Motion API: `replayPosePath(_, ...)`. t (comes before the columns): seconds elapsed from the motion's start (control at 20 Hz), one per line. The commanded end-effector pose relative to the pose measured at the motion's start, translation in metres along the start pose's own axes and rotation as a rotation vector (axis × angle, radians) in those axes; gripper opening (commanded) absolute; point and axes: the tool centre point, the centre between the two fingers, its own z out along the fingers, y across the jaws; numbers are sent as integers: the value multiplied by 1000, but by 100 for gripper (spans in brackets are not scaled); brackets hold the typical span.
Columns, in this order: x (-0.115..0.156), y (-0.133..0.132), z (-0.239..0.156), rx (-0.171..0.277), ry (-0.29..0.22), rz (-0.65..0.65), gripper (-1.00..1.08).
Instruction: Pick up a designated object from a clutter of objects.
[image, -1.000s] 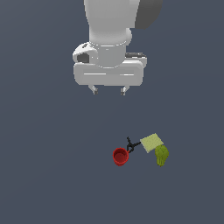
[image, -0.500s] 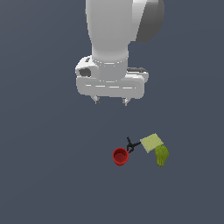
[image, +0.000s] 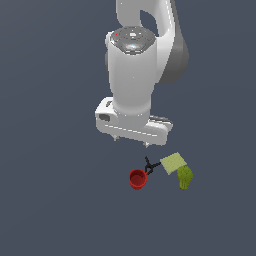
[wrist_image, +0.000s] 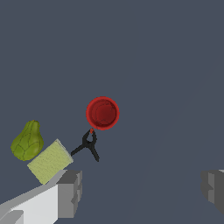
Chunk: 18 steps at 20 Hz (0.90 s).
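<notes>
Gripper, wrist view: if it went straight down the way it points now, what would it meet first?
Probably bare floor. The open gripper straddles empty grey ground; the red cup, the black clamp and the yellow-green square lie off to the side of that line. Depth is unclear, so the square could sit near one finger.

Red cup (wrist_image: 102, 113) sits upright with its mouth unobstructed from above. Bare floor surrounds it on all sides but one. There the black clamp (wrist_image: 89, 145) stands in the way, its red tip touching the cup's rim. Beyond the clamp lie the pale yellow-green square (wrist_image: 50, 161) and the olive-green lumpy object (wrist_image: 27, 141), both apart from the cup.
</notes>
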Motion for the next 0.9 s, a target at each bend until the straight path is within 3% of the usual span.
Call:
replayPosePath(0.0, 10, -7, 23, -1, -3, 49, 100)
replayPosePath(0.45, 35, -30, 102, -9, -10, 206, 100)
replayPosePath(0.85, 43, -39, 145, -15, -12, 283, 100)
